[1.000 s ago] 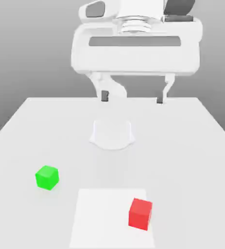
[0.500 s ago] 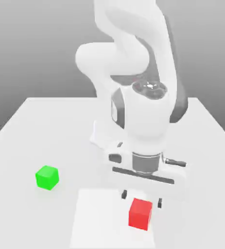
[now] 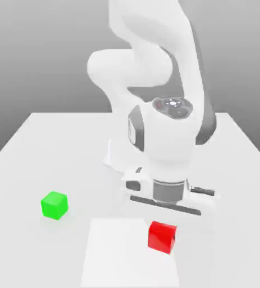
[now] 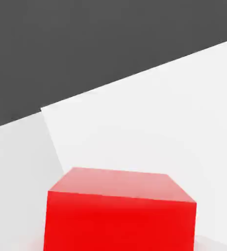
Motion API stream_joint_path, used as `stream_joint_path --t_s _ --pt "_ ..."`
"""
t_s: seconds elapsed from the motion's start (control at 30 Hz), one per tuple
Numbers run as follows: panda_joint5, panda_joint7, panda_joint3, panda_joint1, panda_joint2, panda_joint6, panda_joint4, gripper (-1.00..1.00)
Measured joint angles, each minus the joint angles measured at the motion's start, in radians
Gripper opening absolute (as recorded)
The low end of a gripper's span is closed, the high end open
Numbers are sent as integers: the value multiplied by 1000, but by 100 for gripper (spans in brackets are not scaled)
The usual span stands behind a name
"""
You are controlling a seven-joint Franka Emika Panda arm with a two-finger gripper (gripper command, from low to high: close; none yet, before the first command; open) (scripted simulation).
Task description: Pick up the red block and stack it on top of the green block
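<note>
The red block (image 3: 162, 237) is held in my gripper just above a paler white square patch (image 3: 118, 256) near the table's front edge, toward the exterior view's right. My gripper (image 3: 164, 210) hangs straight down right above and behind it, its hand almost on the block's top. In the hand view the red block (image 4: 120, 213) looms very close, with the pale patch (image 4: 149, 127) beyond it. The green block (image 3: 54, 205) stands alone on the table at the exterior view's left, well apart from the gripper and the red block.
The white table (image 3: 36, 146) carries the arm's base (image 3: 118, 157) at its middle back. The bulky arm (image 3: 154, 73) towers over the middle. Open table surface lies between the green block and the pale patch.
The arm swung down from high at the back to just above the red block, then dropped lower over it. The red block now shows slightly higher in the picture. The green block stayed put.
</note>
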Motion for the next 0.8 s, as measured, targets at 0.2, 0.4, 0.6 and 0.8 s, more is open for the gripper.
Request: stream_joint_path --t_s 0.2,0.4,0.6,0.8 --pt "-34 86 -121 -261 -164 -37 -125 -100" --pt "-23 144 -270 -441 -326 -66 -255 -100" --pt "29 121 -310 -455 -183 94 -274 -100" --pt "76 89 -302 -431 -85 188 -270 100"
